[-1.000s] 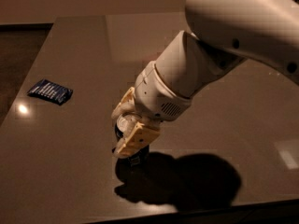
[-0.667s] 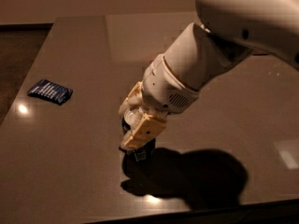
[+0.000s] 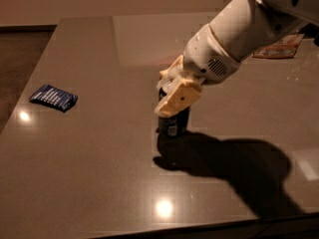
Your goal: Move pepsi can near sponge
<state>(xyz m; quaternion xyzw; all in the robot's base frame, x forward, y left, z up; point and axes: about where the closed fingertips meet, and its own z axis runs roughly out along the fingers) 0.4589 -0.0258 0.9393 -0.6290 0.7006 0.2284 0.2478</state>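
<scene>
1. The gripper [image 3: 168, 102] hangs a little right of the table's centre, angled down and to the left. Its pale yellow fingers [image 3: 182, 96] are clamped on the upper part of the pepsi can [image 3: 174, 124]. One sits across the can's front and the other behind it, so the can's top is partly hidden.
2. The table [image 3: 99, 173] is a broad, glossy grey-brown slab that fills nearly the whole view, and bright spots of light reflect off it near the front edge and the left edge.
3. The arm [image 3: 234, 39] is white and thick, and it comes in from the upper right corner, ending in a ribbed wrist just above the gripper.
4. A dark shadow [image 3: 229, 163] spreads across the table from the foot of the can toward the lower right.
5. A printed orange-and-white wrapper [image 3: 281, 48] lies flat at the far right, partly behind the arm and well apart from the can.
6. A flat blue snack packet [image 3: 53, 97] lies near the left edge, also well apart from the can.
7. The pepsi can stands upright directly beneath the gripper, with its dark lower body and part of its silver top showing. Whether its base touches the table cannot be told.
</scene>
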